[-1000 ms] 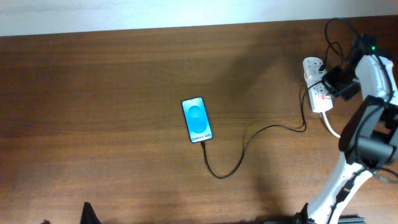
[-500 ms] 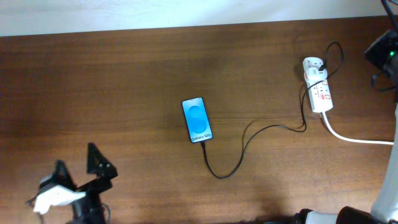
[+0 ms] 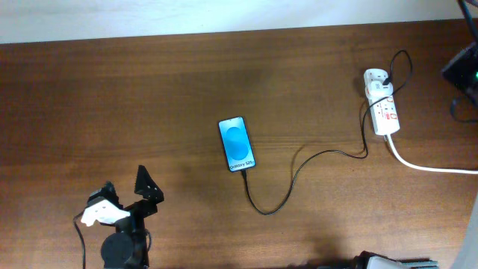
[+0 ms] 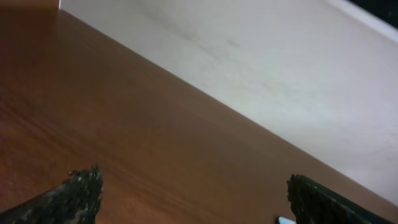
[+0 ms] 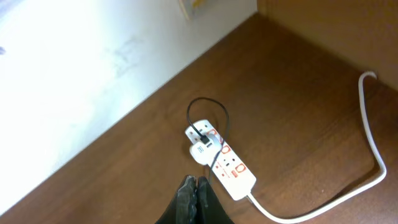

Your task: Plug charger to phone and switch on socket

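The phone lies face up near the middle of the table, screen lit blue. The charger meets its lower edge, though whether the tip is seated is too small to tell. The cable curls right to the socket at the upper right, whose switch positions cannot be read. The left gripper sits at the lower left, fingers spread wide and holding nothing. The right arm is cut off by the right edge. In the wrist view, the right gripper is pinched closed and empty above the socket.
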`<state>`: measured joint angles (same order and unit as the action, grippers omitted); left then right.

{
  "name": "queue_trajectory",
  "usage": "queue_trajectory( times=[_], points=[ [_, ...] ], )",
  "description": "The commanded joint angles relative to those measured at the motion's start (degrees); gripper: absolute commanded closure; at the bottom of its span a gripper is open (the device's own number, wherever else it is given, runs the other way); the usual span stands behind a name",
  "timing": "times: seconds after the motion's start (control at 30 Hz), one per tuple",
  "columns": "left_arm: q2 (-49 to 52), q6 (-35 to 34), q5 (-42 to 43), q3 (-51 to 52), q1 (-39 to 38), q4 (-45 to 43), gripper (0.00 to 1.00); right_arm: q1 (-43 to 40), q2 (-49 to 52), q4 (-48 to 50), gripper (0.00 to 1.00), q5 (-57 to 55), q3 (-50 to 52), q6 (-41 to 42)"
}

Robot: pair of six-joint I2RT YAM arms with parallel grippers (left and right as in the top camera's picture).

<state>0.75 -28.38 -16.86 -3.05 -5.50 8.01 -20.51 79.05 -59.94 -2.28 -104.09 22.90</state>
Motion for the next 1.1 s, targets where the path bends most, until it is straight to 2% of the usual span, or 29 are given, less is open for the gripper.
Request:
queue_trajectory(
  times=[0.0,0.03,0.07,0.1,0.13,0.27,0.33,0.37,0.43,0.53,0.67,0.8,0.9,1.0,1.07],
  points=[
    [0.4,-0.3,0.6,0.5,-0.1,0.0,0.01,0.3,-4.2,-0.9,0.87,0.6,-0.1,-0.4],
    [0.4,-0.3,0.6,0.5,-0.1,0.0,0.01,0.3,-5.6,-1.6,0.72,0.6,-0.1,-0.4],
    [0.4,-0.3,0.6,0.5,-0.1,0.0,0.01,0.3,-7.3,-3.0,0.21,0.6,-0.1,-0.4],
    [0.4,-0.3,0.6,0.5,-0.1,0.0,0.01,0.3,-8.6,-3.7,0.07,0.6,-0.1,-0.4],
    [0.4,-0.3,0.6,0.5,-0.1,0.0,0.01,0.4,-10.1,-4.3,0.01,0.6,-0.1,-0.4],
    [0.4,-0.3,0.6,0.5,-0.1,0.0,0.01,0.8,-18.8,-5.5,0.02,0.6,-0.1,-0.4],
    [0.4,-0.3,0.6,0.5,-0.1,0.0,0.01,4.0,-22.7,-5.9,0.01,0.6,-0.1,-0.5],
    [0.4,-0.3,0.6,0.5,-0.1,0.0,0.01,9.6,-25.6,-5.9,0.01,0.6,-0.1,-3.0],
    [0.4,-0.3,0.6,0.5,-0.1,0.0,0.0,14.1,-27.5,-6.8,0.01,0.5,-0.1,-6.2],
    [0.4,-0.3,0.6,0.5,-0.1,0.0,0.0,20.0,-30.6,-8.3,0.02,0.2,-0.1,-6.2],
    [0.4,-0.3,0.6,0.5,-0.1,0.0,0.01,20.1,-30.7,-12.9,0.02,0.1,-0.1,-6.2],
    [0.4,-0.3,0.6,0.5,-0.1,0.0,0.01,20.1,-30.8,-22.6,0.02,-0.7,0.8,-10.7],
    [0.4,-0.3,0.6,0.5,-0.1,0.0,0.01,20.1,-31.3,-22.5,0.01,-2.5,5.9,-12.6],
    [0.4,-0.3,0.6,0.5,-0.1,0.0,0.01,20.1,-37.6,-12.3,0.01,-2.5,20.0,-14.6],
    [0.4,-0.3,0.6,0.5,-0.1,0.0,0.01,20.1,-45.1,-2.1,0.01,-2.4,34.5,-14.5]
  ],
)
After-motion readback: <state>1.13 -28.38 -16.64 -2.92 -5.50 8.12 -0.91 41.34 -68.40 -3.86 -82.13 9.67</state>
